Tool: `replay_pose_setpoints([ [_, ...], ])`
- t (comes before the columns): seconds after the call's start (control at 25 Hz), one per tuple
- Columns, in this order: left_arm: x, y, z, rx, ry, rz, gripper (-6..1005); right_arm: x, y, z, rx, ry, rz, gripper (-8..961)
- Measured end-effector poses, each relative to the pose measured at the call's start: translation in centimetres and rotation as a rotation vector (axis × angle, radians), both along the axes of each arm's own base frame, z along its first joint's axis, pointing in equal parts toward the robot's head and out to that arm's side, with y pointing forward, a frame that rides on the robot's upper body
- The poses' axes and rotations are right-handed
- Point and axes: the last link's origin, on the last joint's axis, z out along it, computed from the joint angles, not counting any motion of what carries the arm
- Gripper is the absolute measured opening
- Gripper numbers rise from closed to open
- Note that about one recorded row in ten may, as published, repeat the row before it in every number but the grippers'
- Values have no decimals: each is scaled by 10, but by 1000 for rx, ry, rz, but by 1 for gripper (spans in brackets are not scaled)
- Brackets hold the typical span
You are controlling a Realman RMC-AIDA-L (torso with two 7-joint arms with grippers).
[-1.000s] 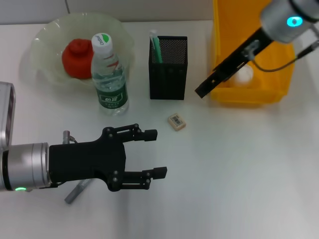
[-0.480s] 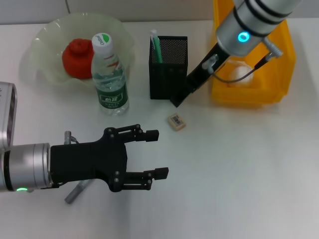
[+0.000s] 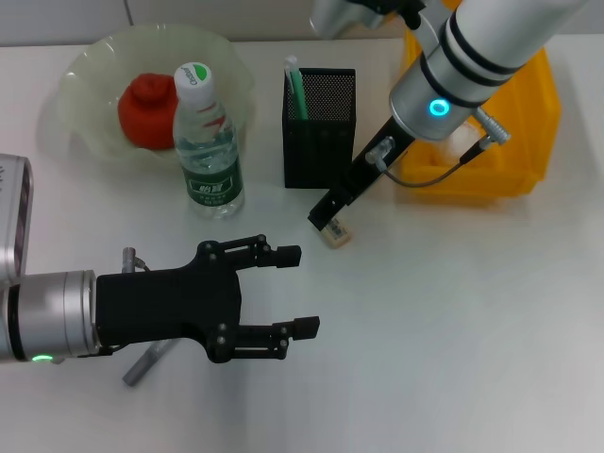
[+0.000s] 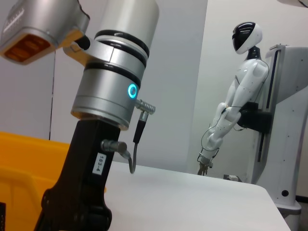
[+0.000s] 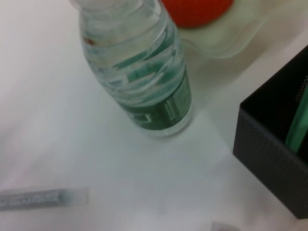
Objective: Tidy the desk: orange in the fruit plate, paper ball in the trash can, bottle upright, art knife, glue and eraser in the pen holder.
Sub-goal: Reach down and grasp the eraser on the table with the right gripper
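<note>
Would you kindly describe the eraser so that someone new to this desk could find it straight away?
Start at the black mesh pen holder near the back of the white desk. Just in front of it, under the right gripper, lies the eraser. It is a small beige block with a printed label, the only loose item there.

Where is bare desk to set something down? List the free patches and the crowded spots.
Free: the desk right of the left gripper, below the yellow bin. Crowded: around the eraser, where the right gripper sits, between bottle and pen holder.
</note>
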Motion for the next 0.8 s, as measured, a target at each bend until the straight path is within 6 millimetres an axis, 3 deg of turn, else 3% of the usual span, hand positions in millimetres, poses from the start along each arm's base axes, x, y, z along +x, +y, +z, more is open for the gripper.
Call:
replay_pose_setpoints([
  [0.8,0,0,-1,-4,0,5,800,20,-3,-12,16,20,-36,803],
])
